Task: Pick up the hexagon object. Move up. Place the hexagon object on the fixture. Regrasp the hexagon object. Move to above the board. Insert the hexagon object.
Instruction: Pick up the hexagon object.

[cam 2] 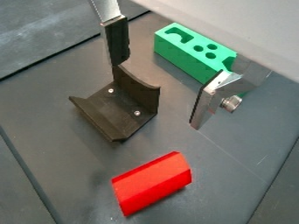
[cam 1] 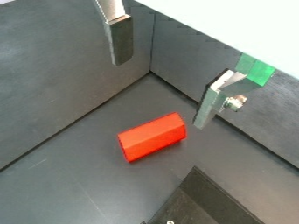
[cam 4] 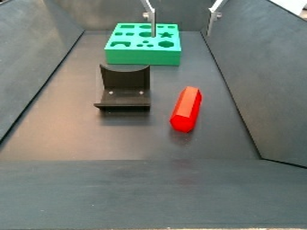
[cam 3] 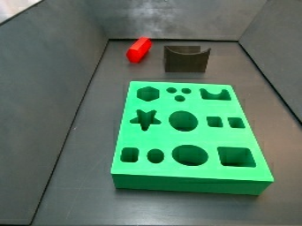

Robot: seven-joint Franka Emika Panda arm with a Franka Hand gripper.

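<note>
The hexagon object (cam 4: 185, 108), a small red peg, lies flat on the dark floor beside the fixture (cam 4: 124, 87); it also shows in both wrist views (cam 1: 152, 136) (cam 2: 152, 182) and near the back wall (cam 3: 140, 49). The fixture (cam 2: 117, 109) (cam 3: 186, 57) stands beside the peg, on the same side of the green board (cam 3: 189, 132) (cam 2: 193, 52). My gripper (cam 1: 163, 74) (cam 2: 163, 79) hangs open well above the floor, nothing between its fingers (cam 1: 121, 39). Only its fingertips (cam 4: 150, 13) show in a side view, above the board's end.
Dark walls enclose the floor on all sides, with a corner (cam 1: 149, 74) close behind the peg. The board (cam 4: 144, 43) fills one end of the enclosure. A fixture edge (cam 1: 211, 206) shows near the peg.
</note>
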